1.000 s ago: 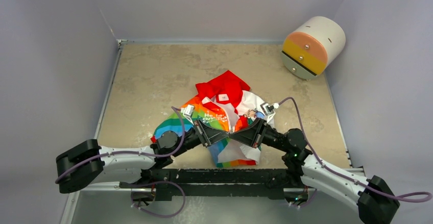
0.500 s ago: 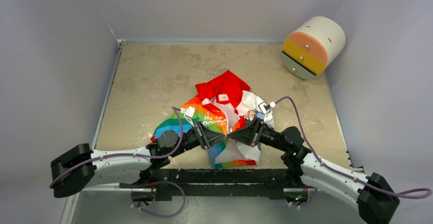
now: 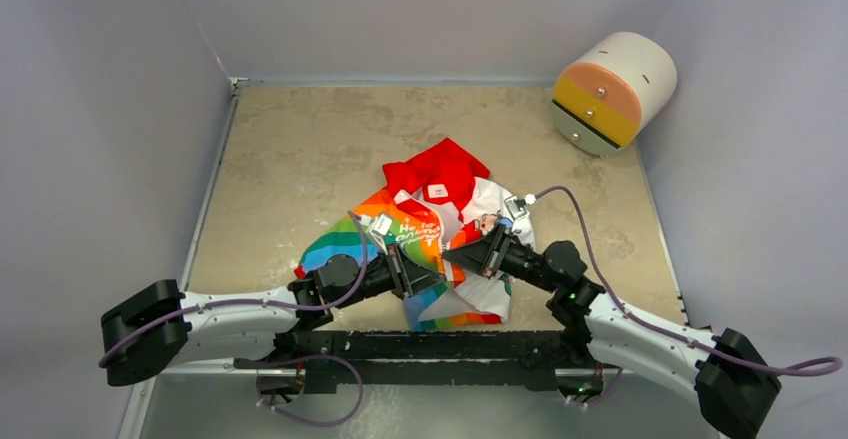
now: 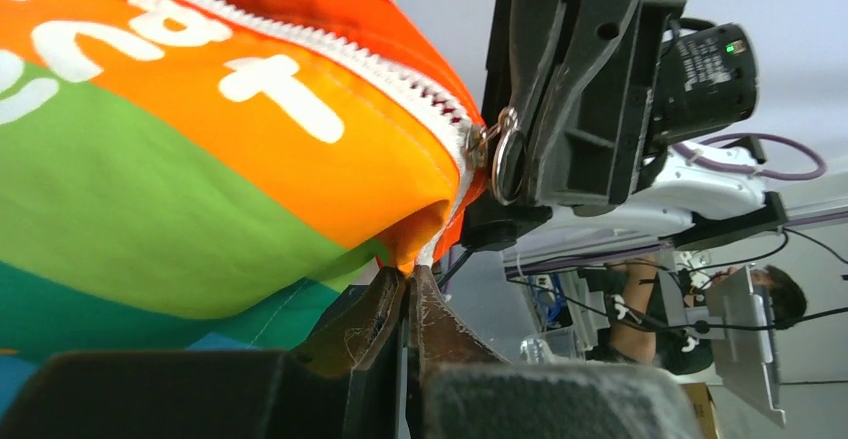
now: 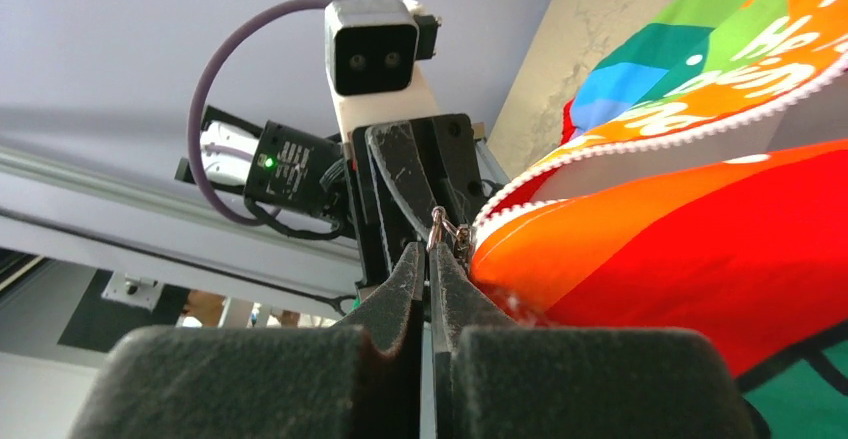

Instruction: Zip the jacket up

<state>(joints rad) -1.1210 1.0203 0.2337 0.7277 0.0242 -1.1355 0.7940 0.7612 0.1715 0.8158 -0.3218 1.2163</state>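
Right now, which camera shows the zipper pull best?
The left wrist view: the zipper pull sits side-on with its ring clear. The right wrist view shows it small and edge-on; the top view is too far away to show it.

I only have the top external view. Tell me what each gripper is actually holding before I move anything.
Observer: In the left wrist view, the left gripper is shut on the jacket at its bottom hem corner, just below the zipper.
Operator: Now the right one.
Observer: In the right wrist view, the right gripper is pinched shut on the metal zipper pull.
Operator: Report the teeth beyond the pull.
Observer: The white zipper teeth spread apart in two rows there, not yet joined.
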